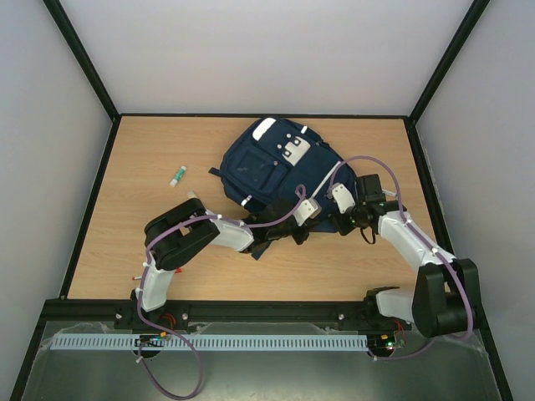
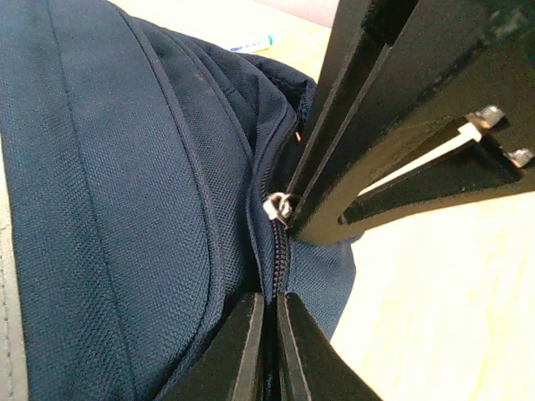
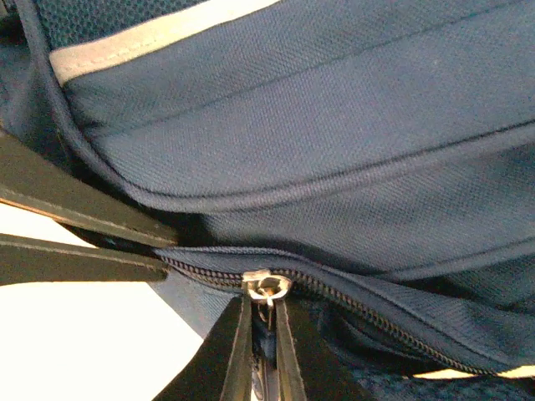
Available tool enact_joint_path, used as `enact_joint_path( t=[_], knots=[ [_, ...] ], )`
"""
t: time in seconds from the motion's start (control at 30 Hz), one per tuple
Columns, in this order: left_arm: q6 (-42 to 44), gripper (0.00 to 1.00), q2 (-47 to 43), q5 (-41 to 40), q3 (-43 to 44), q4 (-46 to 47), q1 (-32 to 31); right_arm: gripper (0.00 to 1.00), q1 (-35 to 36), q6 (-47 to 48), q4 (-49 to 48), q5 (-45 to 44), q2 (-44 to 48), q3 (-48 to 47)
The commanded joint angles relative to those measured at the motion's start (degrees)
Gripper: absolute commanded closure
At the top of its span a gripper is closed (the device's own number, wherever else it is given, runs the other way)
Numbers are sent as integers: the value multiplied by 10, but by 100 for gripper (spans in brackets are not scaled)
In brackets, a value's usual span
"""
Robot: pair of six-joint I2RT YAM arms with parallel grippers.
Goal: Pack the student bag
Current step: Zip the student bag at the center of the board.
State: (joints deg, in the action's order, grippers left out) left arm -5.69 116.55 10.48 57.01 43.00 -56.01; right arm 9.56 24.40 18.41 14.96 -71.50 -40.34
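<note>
- The bag [image 1: 267, 171] lies flat near the middle of the desk [image 1: 109, 251], a little toward 1 o'clock, front face up.
- Its white-grey patch [image 1: 294, 150] with 2 dots sits toward the 12 o'clock end, and thin white stripes cross the navy fabric.
- A small white stick [image 1: 178, 175] with a green end lies on the bare wood at 9 o'clock of the bag, well apart from it.
- Both arms reach in from the near edge and meet at the bag's 5 o'clock edge, the left arm from 7 o'clock and the right from 4 o'clock.
- The left gripper [image 2: 269, 305] has its jaws pressed together on the bag's edge, pinching the fabric right on the zip line.
- In the left wrist view the zip slider [image 2: 278, 206] sits just past that pinch, toward 12 o'clock, and the right arm's black fingers [image 2: 334, 167] come down onto it from 2 o'clock.
- The right gripper [image 3: 262, 309] has its jaws drawn close on the zip pull [image 3: 266, 313], which hangs from the slider, with the metal ring just above the tips.
- In the right wrist view the left arm's fingers [image 3: 84, 259] lie at 9 o'clock, just beside the slider on the same zip line.
- The zip teeth toward 3 o'clock of the slider look parted; the stretch between the slider and the left fingers is too dark to tell.
</note>
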Motion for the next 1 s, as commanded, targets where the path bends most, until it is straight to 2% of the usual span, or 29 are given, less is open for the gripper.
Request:
enact_joint_path(
  t=[0.0, 0.1, 0.33, 0.53, 0.73, 0.97],
  knots=[
    [-1, 96, -19, -16, -3, 55, 13, 94, -5, 8, 42, -56, 16, -6],
    [-1, 96, -20, -18, -4, 55, 13, 99, -5, 15, 52, -63, 22, -3],
    [2, 96, -22, -22, -9, 48, 12, 99, -6, 29, 83, -85, 24, -9],
    [4, 96, -42, -3, -21, 5, 5, 99, -29, 66, 118, -124, 21, -21],
    [13, 96, -84, -37, -49, -41, -33, 99, -68, 93, 135, -124, 3, -53],
    [19, 96, -125, -110, -85, -119, -105, 99, -72, 123, 137, -149, 14, -65]
  ],
)
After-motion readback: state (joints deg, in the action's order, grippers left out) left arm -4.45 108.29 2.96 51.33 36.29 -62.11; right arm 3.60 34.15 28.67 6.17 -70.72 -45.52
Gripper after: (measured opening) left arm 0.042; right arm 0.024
